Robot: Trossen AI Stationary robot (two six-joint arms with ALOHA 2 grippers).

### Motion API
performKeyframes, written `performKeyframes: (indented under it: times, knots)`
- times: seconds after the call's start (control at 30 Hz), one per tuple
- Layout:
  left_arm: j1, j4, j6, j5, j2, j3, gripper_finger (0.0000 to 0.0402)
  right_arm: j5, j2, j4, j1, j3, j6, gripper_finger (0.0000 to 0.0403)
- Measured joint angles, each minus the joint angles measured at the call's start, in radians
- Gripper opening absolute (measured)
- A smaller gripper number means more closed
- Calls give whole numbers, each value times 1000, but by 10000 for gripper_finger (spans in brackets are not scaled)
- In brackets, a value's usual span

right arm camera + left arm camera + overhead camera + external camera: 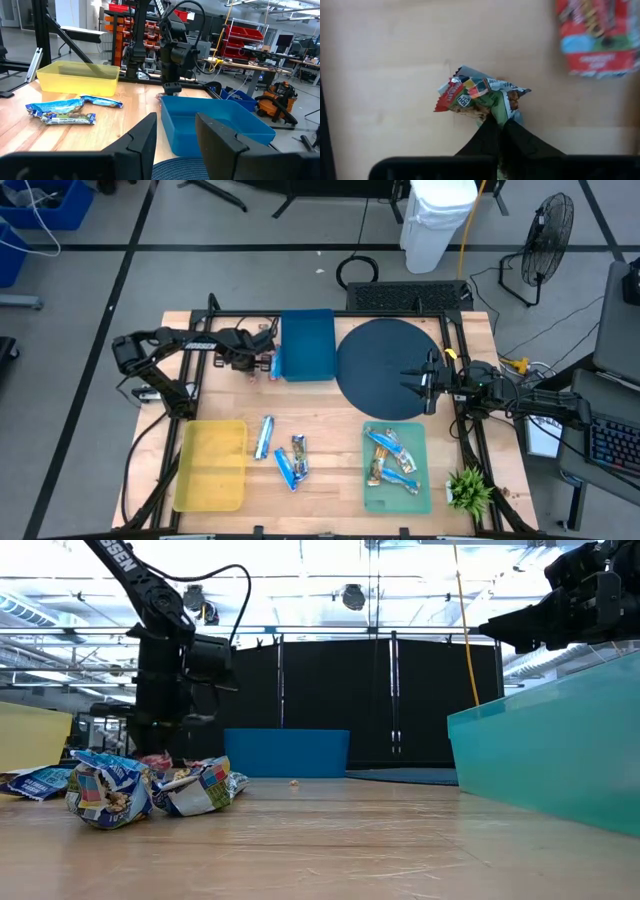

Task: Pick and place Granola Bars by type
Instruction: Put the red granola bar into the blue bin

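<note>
My left gripper stands beside the left wall of the blue tray, shut on a reddish-green multicoloured granola bar. A second red bar lies flat on the wood close by. Two blue-and-white bars and one brown-and-white bar lie on the table between the yellow tray and the green tray. Several blue bars lie in the green tray. My right gripper is open and hovers over the dark round mat, touching nothing. My left gripper pinches the multicoloured bar between its two fingers at one end of the wrapper, coming from above and pointing down. The rest of the bar sticks out beyond the fingertips, crumpled. Whether it is clear of the wood, I cannot tell.
The blue tray sits at the table's far middle, the round mat to its right. A small green plant stands at the near right corner. Black frame rails run along the table's sides. Bare wood lies in the middle.
</note>
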Motion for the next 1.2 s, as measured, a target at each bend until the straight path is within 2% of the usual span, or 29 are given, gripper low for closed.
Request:
performKeyframes:
  times: [0.33, 0.43, 0.53, 0.67, 0.77, 0.83, 0.97, 1.07, 1.2]
  knots:
    - [-95, 22, 48, -263, -139, 2, 6, 0, 0, 0, 0, 0, 0, 125]
    - [-129, 103, 117, -316, -202, 2, 5, 0, 0, 0, 0, 0, 0, 125]
    - [-157, 254, 254, -324, -258, 2, 6, 0, 0, 0, 0, 0, 0, 125]
    - [-185, 487, 531, -251, -295, 3, 5, 0, 0, 0, 0, 0, 0, 125]
    - [-193, 645, 782, -163, -293, 3, 6, 0, 0, 0, 0, 0, 0, 125]
    - [-192, 755, 891, -127, -275, 4, 7, 0, 0, 0, 0, 0, 0, 125]
    - [-165, 883, 982, -35, -240, 4, 5, 0, 0, 0, 0, 0, 0, 125]
    - [-132, 912, 982, 34, -202, 5, 7, 0, 0, 0, 0, 0, 0, 125]
    - [-100, 952, 961, 69, -138, 4, 15, 0, 0, 0, 0, 0, 0, 125]
